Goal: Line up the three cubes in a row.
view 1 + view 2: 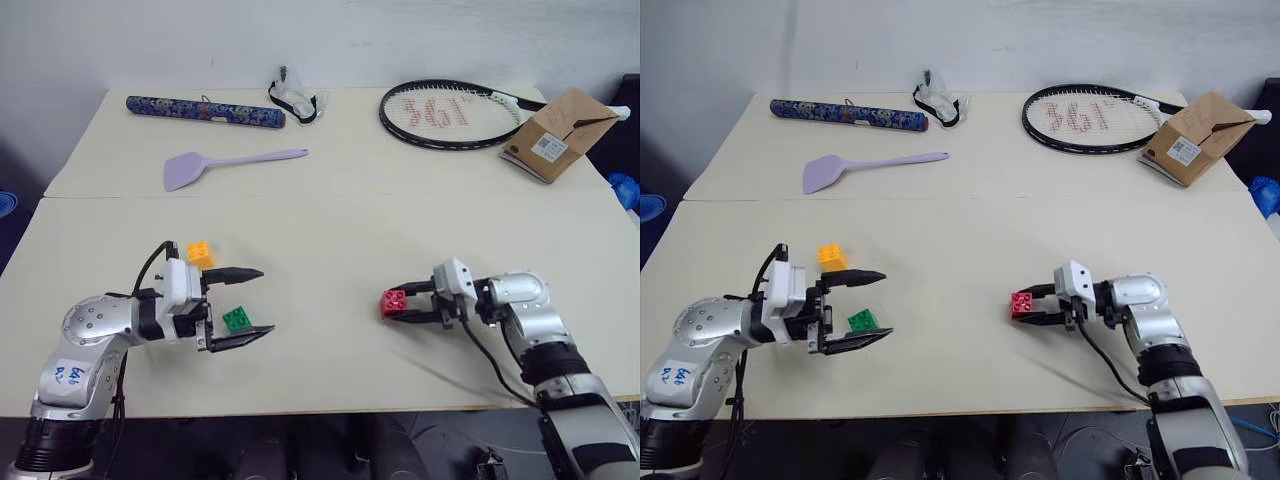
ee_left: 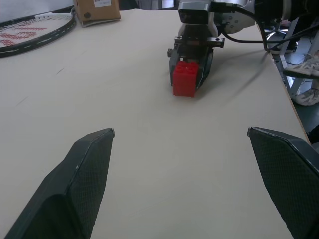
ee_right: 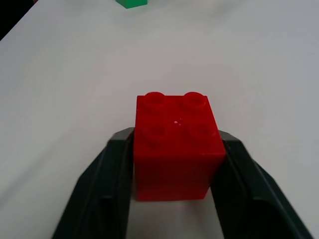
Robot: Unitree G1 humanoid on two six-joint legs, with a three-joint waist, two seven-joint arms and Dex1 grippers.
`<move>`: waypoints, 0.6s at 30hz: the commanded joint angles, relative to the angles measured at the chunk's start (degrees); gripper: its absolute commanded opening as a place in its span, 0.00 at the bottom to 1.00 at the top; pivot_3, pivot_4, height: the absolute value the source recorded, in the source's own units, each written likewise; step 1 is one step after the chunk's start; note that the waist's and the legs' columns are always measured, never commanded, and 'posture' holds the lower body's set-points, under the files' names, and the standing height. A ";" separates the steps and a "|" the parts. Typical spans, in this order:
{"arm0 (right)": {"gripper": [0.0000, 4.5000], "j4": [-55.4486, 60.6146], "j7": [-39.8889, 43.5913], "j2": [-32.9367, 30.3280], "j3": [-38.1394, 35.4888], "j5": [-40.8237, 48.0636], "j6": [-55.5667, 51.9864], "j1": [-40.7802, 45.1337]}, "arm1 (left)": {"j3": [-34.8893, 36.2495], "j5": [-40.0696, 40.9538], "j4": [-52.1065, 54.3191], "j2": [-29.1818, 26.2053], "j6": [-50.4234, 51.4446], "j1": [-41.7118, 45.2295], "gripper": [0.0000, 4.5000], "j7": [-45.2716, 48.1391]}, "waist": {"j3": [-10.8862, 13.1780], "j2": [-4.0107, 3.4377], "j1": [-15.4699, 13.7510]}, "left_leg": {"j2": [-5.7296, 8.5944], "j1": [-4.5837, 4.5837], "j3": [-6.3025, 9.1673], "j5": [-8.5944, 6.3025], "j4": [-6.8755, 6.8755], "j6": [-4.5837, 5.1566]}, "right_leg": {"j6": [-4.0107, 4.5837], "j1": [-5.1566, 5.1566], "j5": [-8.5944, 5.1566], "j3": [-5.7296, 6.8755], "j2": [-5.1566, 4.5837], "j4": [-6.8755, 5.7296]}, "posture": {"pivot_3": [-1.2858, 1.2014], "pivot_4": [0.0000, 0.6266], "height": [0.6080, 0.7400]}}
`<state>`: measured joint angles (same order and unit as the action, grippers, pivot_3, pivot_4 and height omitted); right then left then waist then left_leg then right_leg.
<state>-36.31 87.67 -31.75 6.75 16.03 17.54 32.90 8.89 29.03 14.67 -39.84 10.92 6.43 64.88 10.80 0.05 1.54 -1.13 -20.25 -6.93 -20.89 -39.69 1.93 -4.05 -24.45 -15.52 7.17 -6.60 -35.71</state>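
Both arms are built of rounded, silver-grey metal housings. The left arm (image 1: 95, 330) has a domed shell dotted with small screws, and below it a white label with blue handwritten marks. A white, boxy camera module sits on each wrist just behind the fingers. A black cable loops up over the left wrist; another black cable trails back from the right arm (image 1: 520, 305) along its forearm. The left gripper (image 1: 250, 303) has two black, tapering fingers (image 2: 84, 174) with finely textured inner faces. The right gripper (image 1: 398, 305) has matching black fingers.
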 commanded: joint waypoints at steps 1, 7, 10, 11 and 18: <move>0.77 0.89 2.08 -0.84 -1.35 0.80 1.71 1.25 | 2.88 0.84 0.06 -1.22 -0.80 -0.31 1.00 -0.62 | 0.00 -0.01 0.01 | 0.00 -0.02 0.00 0.00 0.00 0.00 | 0.00 -0.01 0.00 0.00 -0.01 0.00 | 0.52 0.24 1.00; 0.99 16.87 0.90 -7.57 -6.46 7.40 -6.03 -5.01 | 15.03 2.16 -2.37 -4.54 0.70 -10.12 1.00 -1.55 | 0.07 -0.13 -0.01 | -0.04 -0.05 0.03 -0.04 0.04 -0.06 | 0.04 -0.07 -0.02 0.04 -0.02 0.03 | 0.52 0.24 1.00; 0.99 26.29 -2.80 -9.66 -11.59 11.19 -7.72 -13.81 | 23.03 2.15 -7.90 -7.32 2.07 -18.53 1.00 1.12 | 0.05 -0.09 -0.01 | -0.10 -0.07 0.09 -0.07 0.05 -0.09 | 0.07 -0.04 -0.04 0.15 0.00 0.09 | 0.52 0.24 1.00; 0.99 28.53 -2.70 -9.83 -13.10 12.69 -7.62 -16.64 | 24.91 2.56 -9.33 -7.87 2.95 -20.58 1.00 1.56 | 0.05 -0.09 -0.07 | -0.14 -0.05 0.11 -0.11 0.04 -0.14 | 0.10 -0.02 -0.06 0.17 0.02 0.13 | 0.52 0.24 1.00; 0.99 33.35 -7.23 -5.62 -18.22 14.76 -3.35 -28.62 | 27.45 0.86 -16.08 -6.32 -0.49 -25.54 1.00 1.72 | 0.06 -0.10 -0.75 | -0.08 0.04 0.13 -0.28 0.03 -0.08 | 0.11 0.04 -0.06 0.12 -0.08 0.26 | 0.52 0.24 1.00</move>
<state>-5.26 81.23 -37.14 -9.42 29.35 14.17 4.93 35.49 29.21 -2.80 -46.78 12.22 -19.03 66.34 10.86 -0.05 0.80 -1.20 -20.22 -6.81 -21.19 -39.65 1.84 -3.94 -24.45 -15.58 7.26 -6.70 -35.46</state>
